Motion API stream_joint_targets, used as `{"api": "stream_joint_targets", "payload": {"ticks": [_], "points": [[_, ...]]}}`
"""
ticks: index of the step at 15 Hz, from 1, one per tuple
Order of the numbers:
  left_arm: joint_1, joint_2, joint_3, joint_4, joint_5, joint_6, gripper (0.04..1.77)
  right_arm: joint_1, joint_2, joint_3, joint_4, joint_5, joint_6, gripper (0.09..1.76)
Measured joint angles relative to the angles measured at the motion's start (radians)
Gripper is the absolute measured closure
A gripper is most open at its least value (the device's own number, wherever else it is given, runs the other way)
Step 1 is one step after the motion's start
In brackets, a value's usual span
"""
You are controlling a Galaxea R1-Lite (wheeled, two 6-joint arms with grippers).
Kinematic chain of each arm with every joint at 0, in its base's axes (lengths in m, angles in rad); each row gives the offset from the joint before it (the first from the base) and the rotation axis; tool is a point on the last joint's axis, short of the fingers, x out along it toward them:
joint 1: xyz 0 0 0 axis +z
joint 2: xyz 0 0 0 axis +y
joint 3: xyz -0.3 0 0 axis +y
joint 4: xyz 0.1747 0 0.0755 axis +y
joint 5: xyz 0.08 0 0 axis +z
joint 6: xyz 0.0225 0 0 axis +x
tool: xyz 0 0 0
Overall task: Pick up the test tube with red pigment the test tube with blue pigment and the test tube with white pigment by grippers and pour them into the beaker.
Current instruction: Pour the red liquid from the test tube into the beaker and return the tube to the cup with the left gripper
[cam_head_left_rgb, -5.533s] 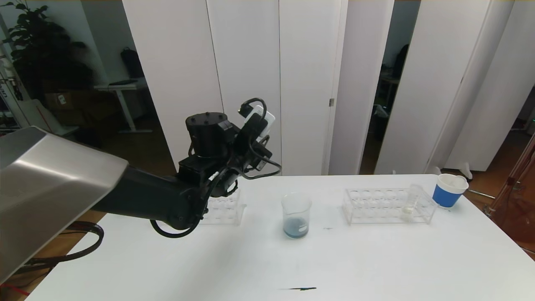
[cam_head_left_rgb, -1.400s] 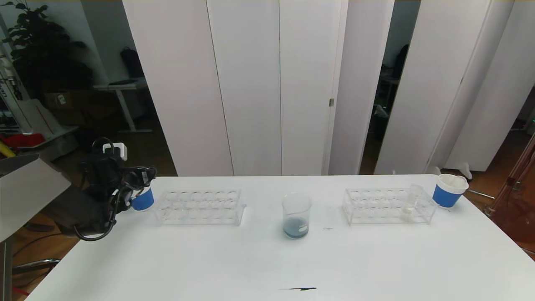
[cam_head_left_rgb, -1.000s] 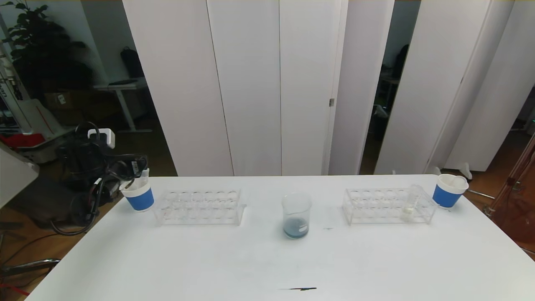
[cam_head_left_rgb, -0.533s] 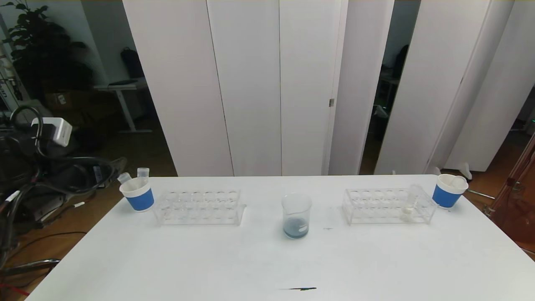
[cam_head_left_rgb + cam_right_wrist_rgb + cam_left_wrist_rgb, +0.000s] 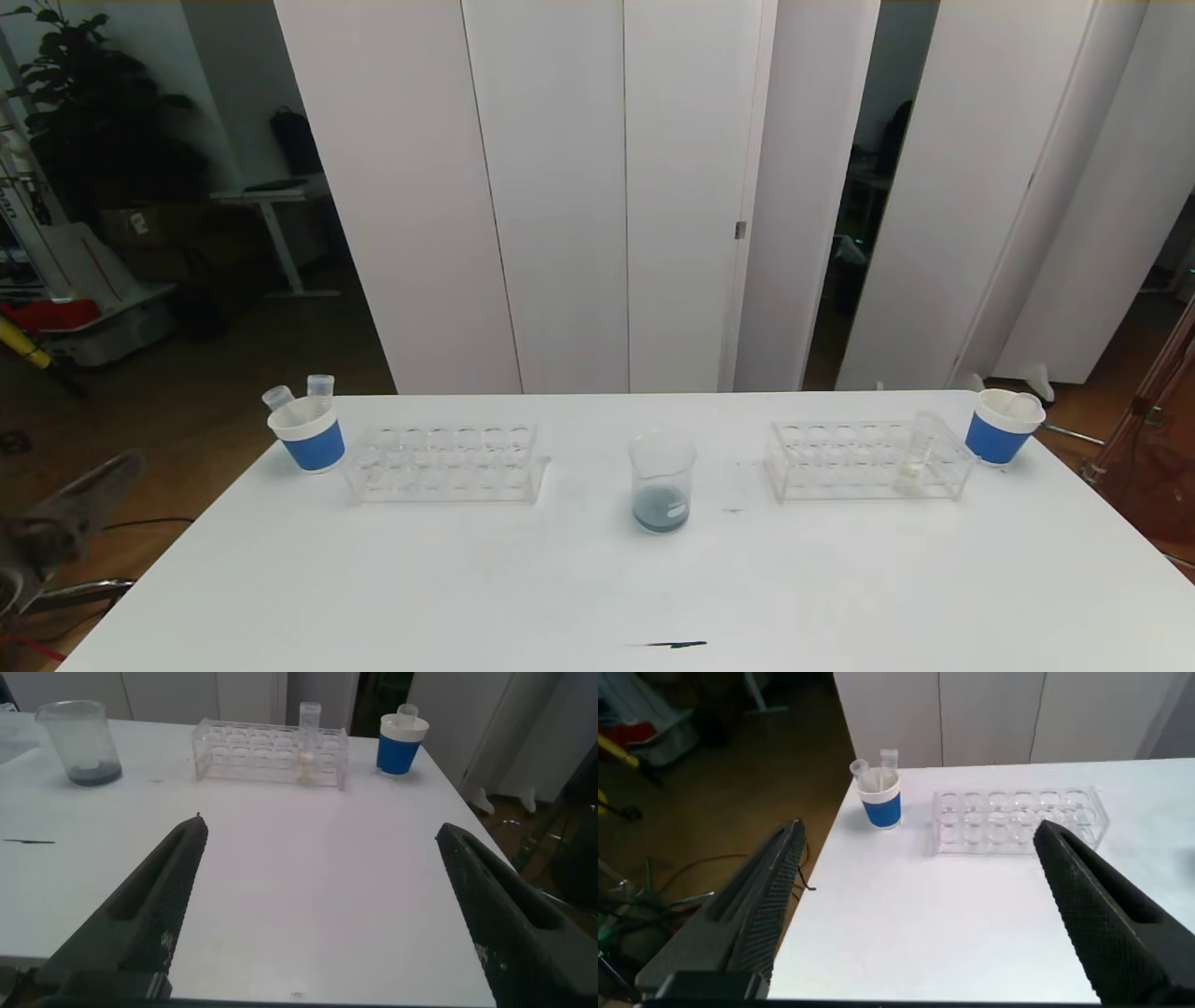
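**Q:** Left hand (image 5: pixel 915 905) — how wide, and is anything in it?

**A:** Spread fully, both fingers (image 5: pixel 761 905) far apart with bare air between them. It holds nothing and touches nothing. It hangs off the counter's (image 5: pixel 467 579) near left corner, above the floor edge. Ahead of it, on the counter, stands a paper cup with a blue band (image 5: pixel 879 802) holding two clear tubes (image 5: pixel 889 759), and just beyond that, toward the middle, a clear rack (image 5: pixel 1018 821) with no tube that I can make out.

**Q:** And the right hand (image 5: pixel 322 905)?

**A:** Same: fingers wide apart, gripping nothing, poised over the near right part of the counter, clear of everything.

**Q:** Where is the test tube with white pigment (image 5: pixel 307 739)?

**A:** Well ahead of the right hand, upright in a second rack (image 5: pixel 271 752), pale stuff at its bottom. Past that rack, toward the counter's far right corner, is another blue-banded cup (image 5: pixel 401 745) with a tube in it.

**Q:** The beaker (image 5: pixel 662 482)?

**A:** Far ahead of the right hand and off toward the left one, between the two racks. It has a dark bluish layer at the bottom.

**Q:** The blue tube?

**A:** I can't pick out one with blue pigment; the tubes in the left cup look drained, though they are too small to be sure.
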Motion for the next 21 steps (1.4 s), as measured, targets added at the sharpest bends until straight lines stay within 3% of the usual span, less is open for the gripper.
{"api": "stream_joint_targets", "payload": {"ticks": [3,6,13,15,21], "points": [[-0.06,-0.27,-0.01,0.281,0.003,0.0,0.06,0.0,0.0,0.0,0.0,0.0,0.0,0.1],[-0.119,-0.47,0.031,0.361,0.006,0.0,0.06,0.0,0.0,0.0,0.0,0.0,0.0,0.1],[-0.126,-0.753,0.33,0.359,-0.05,-0.004,0.06,0.0,0.0,0.0,0.0,0.0,0.0,0.1],[-0.126,-0.792,0.4,0.326,-0.085,-0.064,0.06,0.0,0.0,0.0,0.0,0.0,0.0,0.1],[-0.125,-0.819,0.444,0.266,-0.079,-0.081,0.06,0.0,0.0,0.0,0.0,0.0,0.0,0.1]]}}
